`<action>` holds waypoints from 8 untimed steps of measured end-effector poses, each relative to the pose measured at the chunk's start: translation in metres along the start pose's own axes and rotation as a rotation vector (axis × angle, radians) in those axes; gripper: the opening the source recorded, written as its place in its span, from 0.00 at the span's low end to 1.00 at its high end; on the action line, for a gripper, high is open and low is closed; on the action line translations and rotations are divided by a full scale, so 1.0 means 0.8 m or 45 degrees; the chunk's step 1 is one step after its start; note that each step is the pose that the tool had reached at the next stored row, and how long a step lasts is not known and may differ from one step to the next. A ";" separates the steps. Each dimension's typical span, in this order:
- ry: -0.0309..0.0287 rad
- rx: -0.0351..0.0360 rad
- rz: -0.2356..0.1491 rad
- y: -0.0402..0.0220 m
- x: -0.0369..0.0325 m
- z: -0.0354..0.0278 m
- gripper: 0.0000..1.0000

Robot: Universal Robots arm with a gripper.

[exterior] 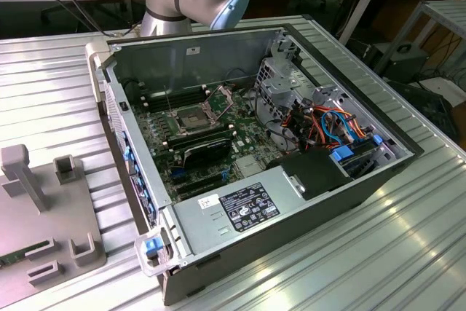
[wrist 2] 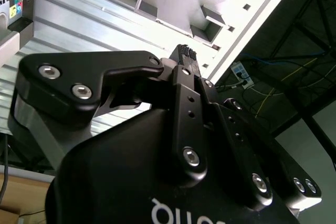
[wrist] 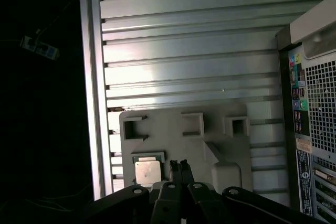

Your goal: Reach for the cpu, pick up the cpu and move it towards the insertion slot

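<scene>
The cpu (wrist: 147, 171) is a small pale square chip lying flat in a framed pocket of the grey fixture plate (wrist: 173, 140). In the first wrist view my gripper (wrist: 178, 166) hangs above the plate, just beside the cpu, with its two black fingers pressed together and nothing between them. The second wrist view shows the same shut fingertips (wrist 2: 186, 53) over the ribbed metal table. The insertion slot (exterior: 191, 119) sits on the motherboard inside the open computer case, its silver frame and wire lever (exterior: 218, 97) swung up.
The open computer case (exterior: 291, 202) fills the middle of the ribbed metal table (exterior: 393, 253). The grey fixture plate (exterior: 44, 216) lies at the exterior view's left, with upright holders and a green memory stick (exterior: 18, 256). The case's rear panel (wrist: 310, 129) stands close to the plate.
</scene>
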State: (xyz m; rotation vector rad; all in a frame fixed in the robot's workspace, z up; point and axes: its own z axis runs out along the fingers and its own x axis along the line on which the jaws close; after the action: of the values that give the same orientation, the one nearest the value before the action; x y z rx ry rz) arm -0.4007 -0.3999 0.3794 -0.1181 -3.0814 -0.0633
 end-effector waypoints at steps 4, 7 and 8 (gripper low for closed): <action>-0.0006 -0.0011 -0.001 -0.0062 0.0133 0.0011 0.11; -0.0052 -0.0016 -0.001 -0.0087 0.0273 0.0028 0.11; -0.0075 -0.0018 -0.001 -0.0095 0.0319 0.0035 0.11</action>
State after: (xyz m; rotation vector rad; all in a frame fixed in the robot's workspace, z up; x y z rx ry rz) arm -0.4269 -0.4054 0.3778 -0.1169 -3.0874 -0.0653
